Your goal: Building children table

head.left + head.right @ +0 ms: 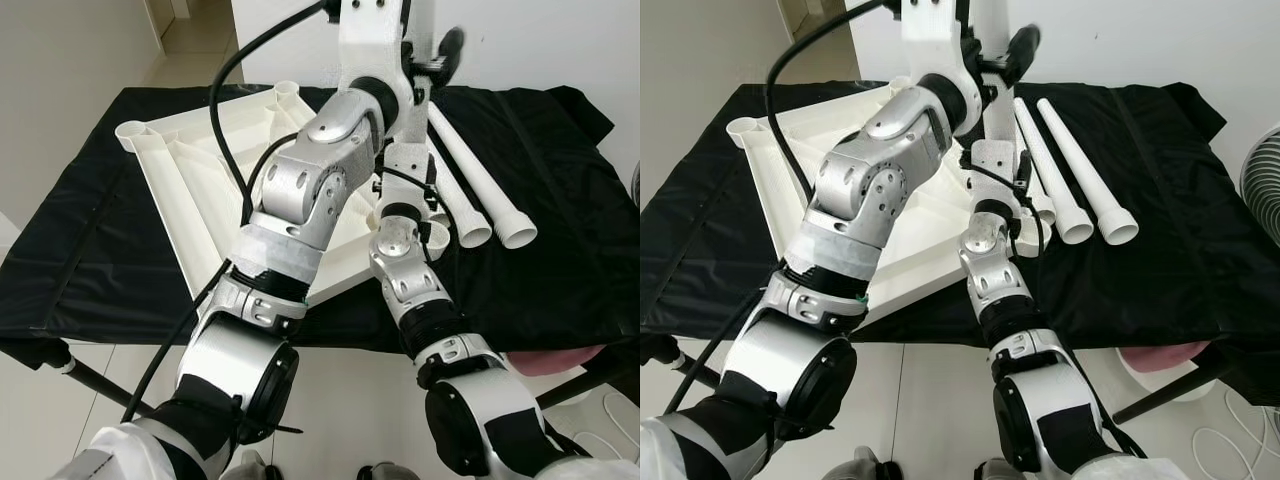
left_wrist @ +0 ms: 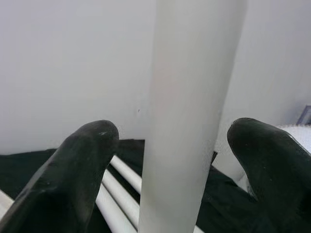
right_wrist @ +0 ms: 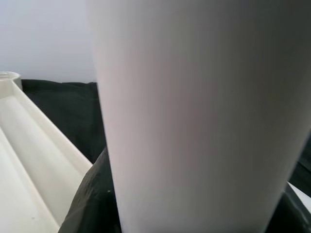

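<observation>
While the white tabletop (image 1: 190, 190) is lying upside down on the black cloth (image 1: 560, 270) that is covering the work surface, we are standing 1 white leg (image 2: 189, 116) upright over the corner socket nearest our right arm, so we are judging the build as early: none of the 4 legs looks finished for certain, and this first one is still in our grip. Our left gripper (image 2: 180, 160) is straddling the leg high up, its 2 black fingers (image 2: 73, 170) spread on either side with daylight showing between each pad and the tube, so it is guiding rather than clamping. Our right gripper (image 3: 194, 213) is working lower on the same leg, close to the tabletop rim; the tube is blocking its wrist view, and we cannot tell how wide its fingers are set or whether they are pressing. The loose legs (image 1: 1080, 180) are lying side by side on the cloth beyond our right arm, 2 plainly visible with flared ends toward us and a 3rd partly hidden behind the arm. At least 2 round corner sockets (image 1: 130, 132) on the far side are sitting empty, waiting for legs. Whether the held leg is seated in its socket is hidden by our arms.
</observation>
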`<state>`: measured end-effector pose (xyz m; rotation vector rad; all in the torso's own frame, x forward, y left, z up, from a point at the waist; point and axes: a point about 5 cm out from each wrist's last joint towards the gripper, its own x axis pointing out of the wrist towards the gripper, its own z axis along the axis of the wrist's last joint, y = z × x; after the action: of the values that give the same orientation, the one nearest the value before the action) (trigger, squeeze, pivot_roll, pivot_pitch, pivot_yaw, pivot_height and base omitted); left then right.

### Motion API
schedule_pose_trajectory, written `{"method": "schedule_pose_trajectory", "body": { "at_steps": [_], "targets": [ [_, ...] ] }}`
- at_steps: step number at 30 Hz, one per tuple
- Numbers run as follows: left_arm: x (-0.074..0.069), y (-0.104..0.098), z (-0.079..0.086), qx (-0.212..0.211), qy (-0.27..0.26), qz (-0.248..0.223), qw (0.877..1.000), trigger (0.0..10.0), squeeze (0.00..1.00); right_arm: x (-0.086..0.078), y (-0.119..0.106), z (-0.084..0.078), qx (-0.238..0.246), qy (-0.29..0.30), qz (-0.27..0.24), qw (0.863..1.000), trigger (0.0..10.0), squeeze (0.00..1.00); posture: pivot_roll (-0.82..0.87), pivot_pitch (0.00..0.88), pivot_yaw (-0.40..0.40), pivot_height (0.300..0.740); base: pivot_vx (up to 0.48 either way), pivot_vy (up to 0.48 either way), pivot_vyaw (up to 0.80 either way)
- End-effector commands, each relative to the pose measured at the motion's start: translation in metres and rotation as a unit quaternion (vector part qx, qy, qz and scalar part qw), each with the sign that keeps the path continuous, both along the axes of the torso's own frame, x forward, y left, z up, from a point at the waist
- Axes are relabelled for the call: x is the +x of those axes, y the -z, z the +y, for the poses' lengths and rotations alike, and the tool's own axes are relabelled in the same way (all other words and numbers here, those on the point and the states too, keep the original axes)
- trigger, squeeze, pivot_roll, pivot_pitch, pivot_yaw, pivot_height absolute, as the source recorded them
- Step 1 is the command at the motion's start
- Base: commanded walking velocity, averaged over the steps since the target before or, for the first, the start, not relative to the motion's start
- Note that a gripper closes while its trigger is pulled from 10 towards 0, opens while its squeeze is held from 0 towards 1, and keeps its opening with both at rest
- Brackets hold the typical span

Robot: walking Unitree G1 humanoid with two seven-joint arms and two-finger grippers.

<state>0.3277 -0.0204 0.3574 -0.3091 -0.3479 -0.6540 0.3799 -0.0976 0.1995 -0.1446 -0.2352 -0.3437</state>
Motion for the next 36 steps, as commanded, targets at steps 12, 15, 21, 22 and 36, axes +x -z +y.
{"method": "schedule_pose_trajectory", "body": {
  "at_steps": [12,15,21,22,36],
  "targets": [
    [-0.016,0.009,-0.001,0.013,0.105,-0.032,0.994,10.0,0.00,0.005,-0.013,-0.015,0.037,-0.003,-0.023,0.999,10.0,0.00,-0.14,0.026,0.064,0.740,0.000,0.000,0.00],
    [-0.014,0.015,0.005,0.022,0.091,-0.027,0.995,10.0,0.00,0.007,-0.019,-0.018,0.026,-0.028,-0.028,0.999,10.0,0.00,-0.14,0.014,0.066,0.740,0.000,0.000,0.00],
    [-0.002,0.038,0.021,0.042,0.050,0.000,0.998,10.0,0.00,0.008,-0.024,-0.027,0.016,-0.079,-0.033,0.996,10.0,0.00,-0.14,0.006,0.071,0.740,0.000,0.000,0.00],
    [-0.001,0.042,0.025,0.046,0.041,0.003,0.998,10.0,0.00,0.007,-0.023,-0.030,0.021,-0.086,-0.033,0.996,10.0,0.00,-0.14,0.006,0.071,0.740,0.000,0.000,0.00],
    [0.012,0.072,0.046,0.085,-0.018,0.040,0.995,10.0,0.00,-0.002,-0.003,-0.051,0.063,-0.161,-0.004,0.985,10.0,0.00,-0.15,0.000,0.070,0.740,0.000,0.000,0.00]
  ]
}}
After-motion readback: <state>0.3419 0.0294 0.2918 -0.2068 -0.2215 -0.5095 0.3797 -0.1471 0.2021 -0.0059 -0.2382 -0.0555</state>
